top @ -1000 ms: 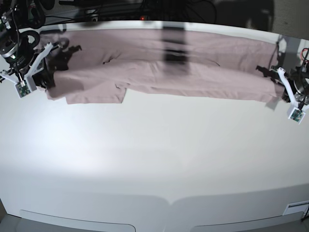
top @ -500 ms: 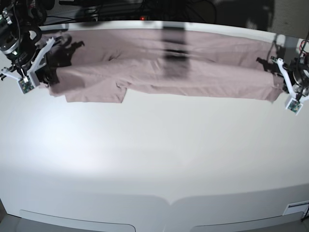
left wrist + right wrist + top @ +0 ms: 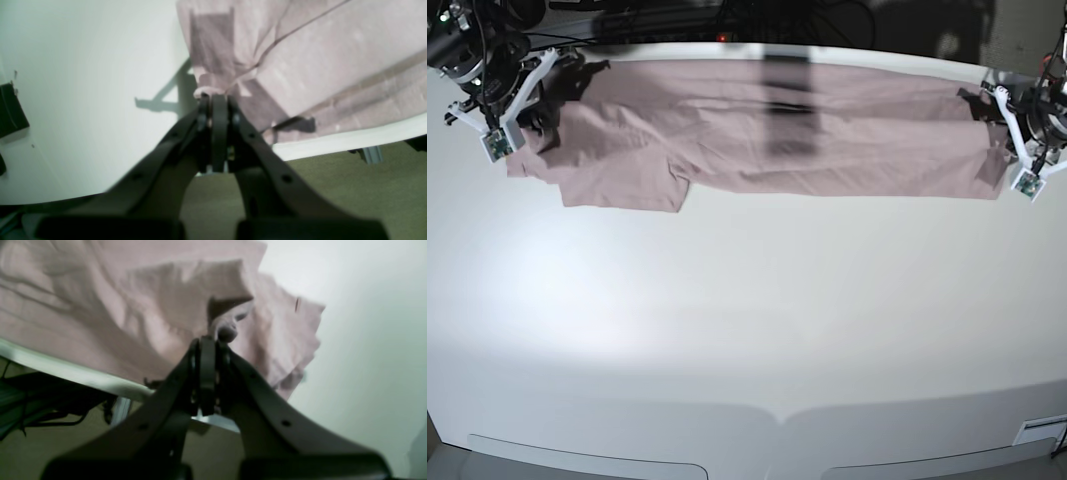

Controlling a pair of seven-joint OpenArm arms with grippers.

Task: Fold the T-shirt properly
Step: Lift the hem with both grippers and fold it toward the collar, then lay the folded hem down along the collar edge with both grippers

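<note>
The mauve-pink T-shirt [image 3: 757,125] lies stretched in a long folded band along the far edge of the white table [image 3: 747,330]. A short sleeve [image 3: 622,185] sticks out toward me at the left. My right gripper [image 3: 562,72] is at the shirt's left end, and in the right wrist view it [image 3: 206,340] is shut on a pinch of the fabric [image 3: 160,316]. My left gripper [image 3: 983,98] is at the shirt's right end, and in the left wrist view it [image 3: 213,98] is shut on a bunched edge of the fabric [image 3: 300,60].
The table's far edge [image 3: 757,52] runs just behind the shirt, with dark cables and equipment [image 3: 727,20] beyond it. Carpeted floor [image 3: 333,186] shows past the table edge. A black object [image 3: 10,106] sits on the table at the left of the left wrist view.
Both grippers have moved toward the far edge of the table with the shirt's ends in them. The folded band has shifted back and now lies flatter and straighter.
</note>
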